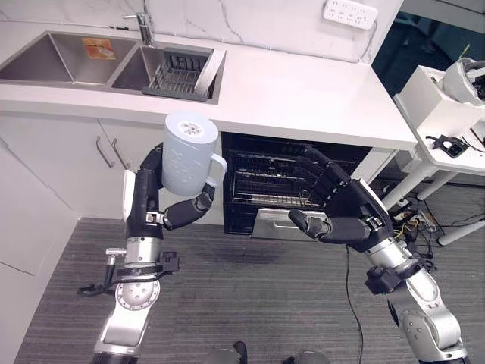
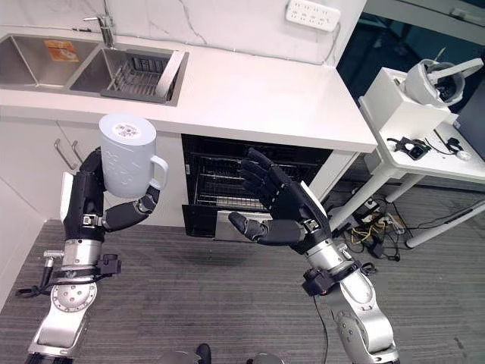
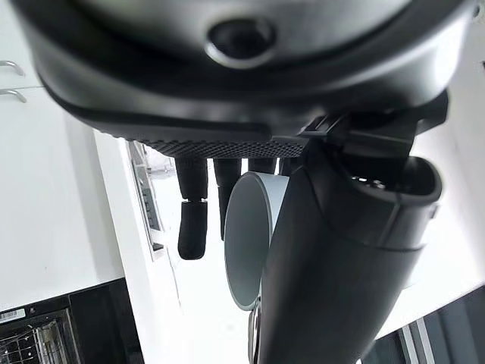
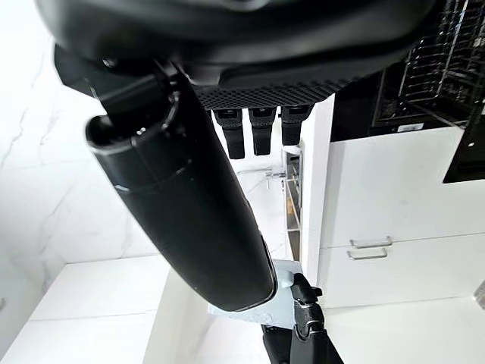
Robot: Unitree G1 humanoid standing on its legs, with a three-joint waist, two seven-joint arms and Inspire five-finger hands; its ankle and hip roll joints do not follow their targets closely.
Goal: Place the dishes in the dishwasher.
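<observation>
Left eye view: my left robot hand (image 1: 176, 206) has its fingers and thumb curled round a pale blue-grey mug (image 1: 188, 154), carried upside down with its base uppermost and its handle (image 1: 218, 170) sticking out towards my other side. My left wrist view shows the mug's open rim just past my fingers. My right robot hand (image 1: 350, 211) hangs spread wide with nothing in it, well apart from the mug, directly in front of the open dishwasher (image 1: 284, 182).

I judge the mug to be rigid and fairly light, probably ceramic or hard plastic; I cannot tell which. Its wall looks smooth, so it may slide in a loose grasp, and if ceramic it would chip against wire. A wrap round the body, as I have now, seems the safest hold; the handle is a second option but gives less control when tipping the mug down onto a rack.

Beyond my right robot hand, the dishwasher's wire rack (image 1: 269, 189) shows inside the dark cavity, with its door (image 1: 276, 224) dropped down below my palm. Above both hands runs a white countertop (image 1: 303, 95) with a double steel sink (image 1: 114, 64), a dark drainer basket (image 1: 178, 76) in its nearer basin. White cabinet fronts (image 1: 68, 163) sit beyond my left robot hand, grey ribbed flooring (image 1: 250, 303) lies below, and a white side table (image 1: 443, 125) stands out past my right robot hand.
</observation>
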